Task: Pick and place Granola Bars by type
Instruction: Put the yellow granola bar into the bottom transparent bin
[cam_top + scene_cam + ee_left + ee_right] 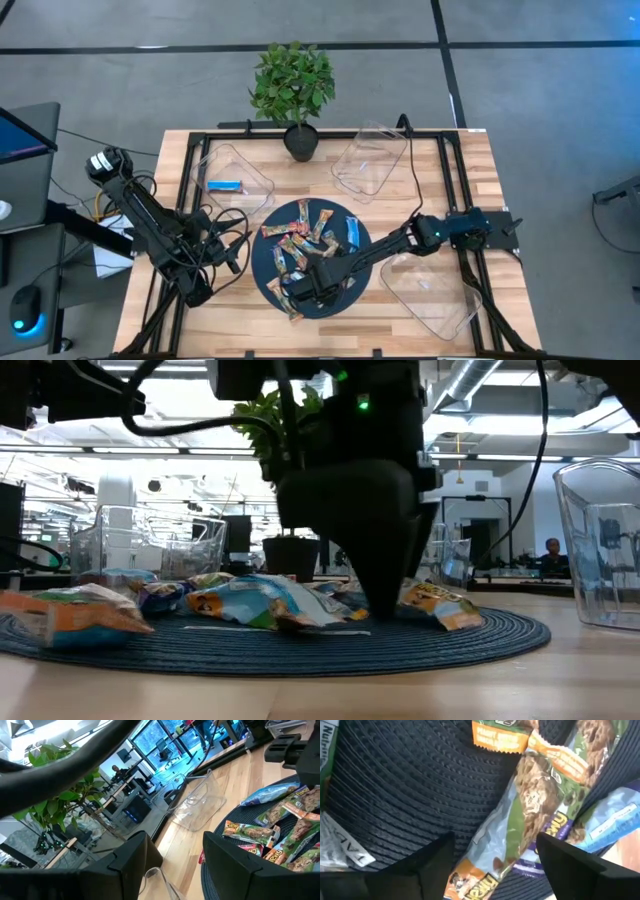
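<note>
Several granola bars (300, 243) in blue, orange and green wrappers lie heaped on a dark round mat (262, 268); the low view shows the granola bars (250, 600) lying flat. One blue bar (224, 186) lies in the clear tray (250, 172) at the far left. My right gripper (312, 287) points down over the mat's near part, open. In the right wrist view its fingers (432, 862) stand on either side of a green-and-brown bar (530, 815). My left gripper (182, 865) waits open and level at the table's left, nothing between its fingers. My right gripper comes from above, pointing down, its open fingers astride the near end of the green-and-brown bar (507, 855), which lies flat on the mat. Whether a finger touches the bar or the mat, I cannot tell.
A potted plant (295, 90) stands at the far edge. A clear tray (370, 160) lies at the far right and another clear tray (432, 292) at the near right. Black rails (455, 180) frame the wooden table. Cables trail beside the left arm (215, 240).
</note>
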Controlling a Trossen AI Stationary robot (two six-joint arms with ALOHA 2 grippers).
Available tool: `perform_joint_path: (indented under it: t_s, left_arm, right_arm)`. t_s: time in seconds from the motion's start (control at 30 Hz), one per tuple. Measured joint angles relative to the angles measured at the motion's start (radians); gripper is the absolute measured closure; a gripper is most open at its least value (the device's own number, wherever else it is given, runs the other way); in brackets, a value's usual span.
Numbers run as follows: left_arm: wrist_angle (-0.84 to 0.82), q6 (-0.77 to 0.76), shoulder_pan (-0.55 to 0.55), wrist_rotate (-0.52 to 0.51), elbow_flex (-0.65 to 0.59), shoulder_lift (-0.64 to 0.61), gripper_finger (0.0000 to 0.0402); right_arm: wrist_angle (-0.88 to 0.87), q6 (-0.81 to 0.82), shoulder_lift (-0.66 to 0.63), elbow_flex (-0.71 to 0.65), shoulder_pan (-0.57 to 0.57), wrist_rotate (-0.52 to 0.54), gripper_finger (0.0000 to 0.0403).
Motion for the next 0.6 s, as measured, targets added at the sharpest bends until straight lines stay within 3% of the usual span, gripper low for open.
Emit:
perform_joint_path:
  t_s: [0.23, 0.6]
  left_arm:
    - [0.000, 0.000, 0.001, 0.000, 0.000, 0.000, 0.0212]
    - [0.000, 0.000, 0.001, -0.001, 0.000, 0.000, 0.0212]
  right_arm:
    - [0.005, 0.000, 0.000, 0.000, 0.002, 0.002, 0.0162]
    - [0.001, -0.002, 0.000, 0.000, 0.002, 0.005, 0.0310]
